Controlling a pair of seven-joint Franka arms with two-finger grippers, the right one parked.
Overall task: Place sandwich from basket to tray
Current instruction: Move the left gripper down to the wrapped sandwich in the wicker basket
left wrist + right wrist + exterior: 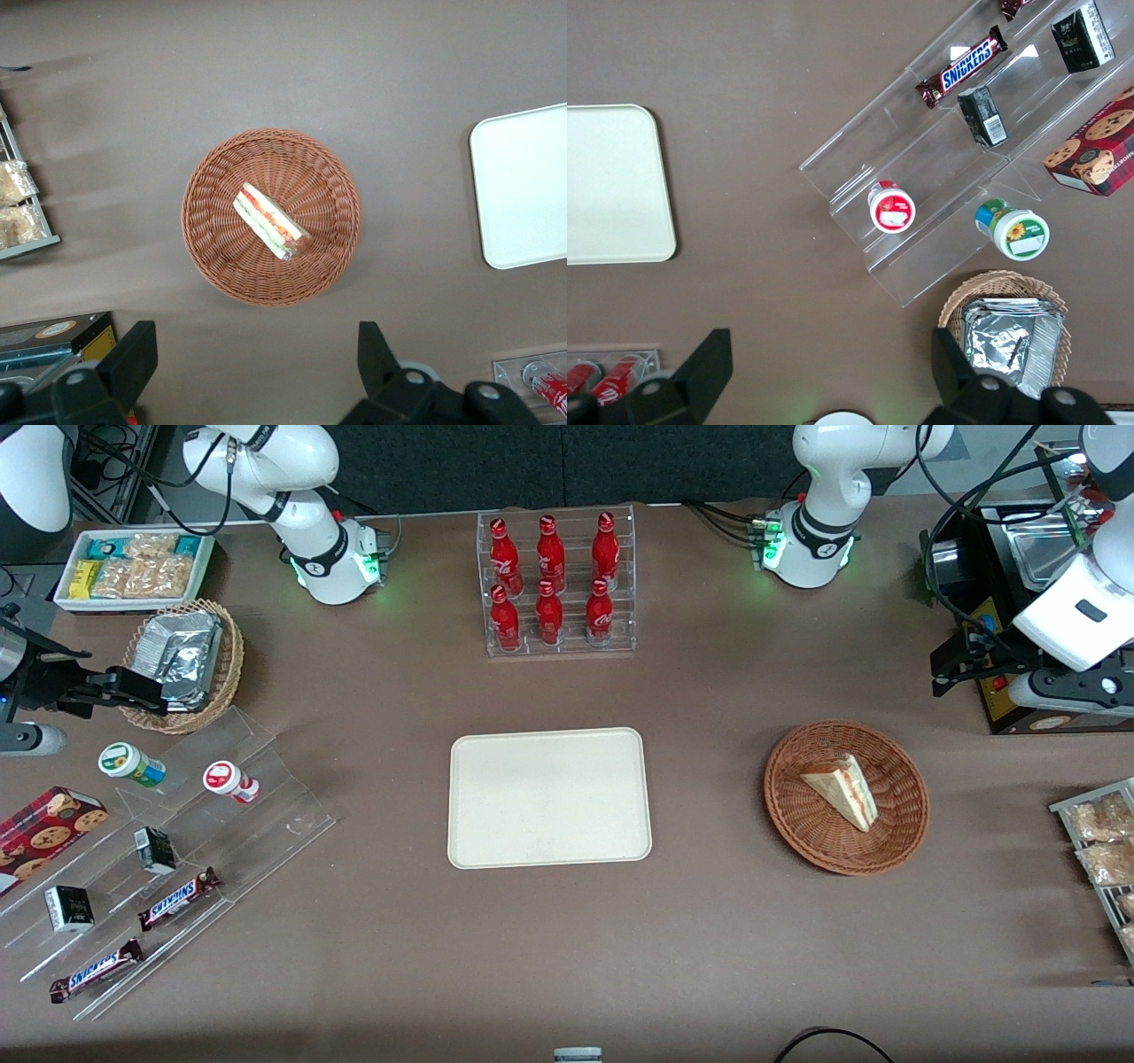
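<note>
The sandwich (pixel 843 790) (pixel 270 221), a pale bread wedge with red and green filling along its edge, lies in the round reddish-brown wicker basket (pixel 912 815) (pixel 204 239). The cream tray (pixel 549 797) (pixel 523 186) lies flat at the table's middle with nothing on it, toward the parked arm's end from the basket. My gripper (pixel 952 666) (pixel 255 341) hangs well above the table, farther from the front camera than the basket and apart from it. It is open wide, and only bare table shows between its fingers.
A black appliance (pixel 992 602) stands beside the gripper at the working arm's end. A wire rack of snack packets (pixel 1099 850) (pixel 18 208) sits near the basket. A clear rack of red bottles (pixel 558 584) stands farther back than the tray. A stepped acrylic stand (pixel 159 850) with snacks is at the parked arm's end.
</note>
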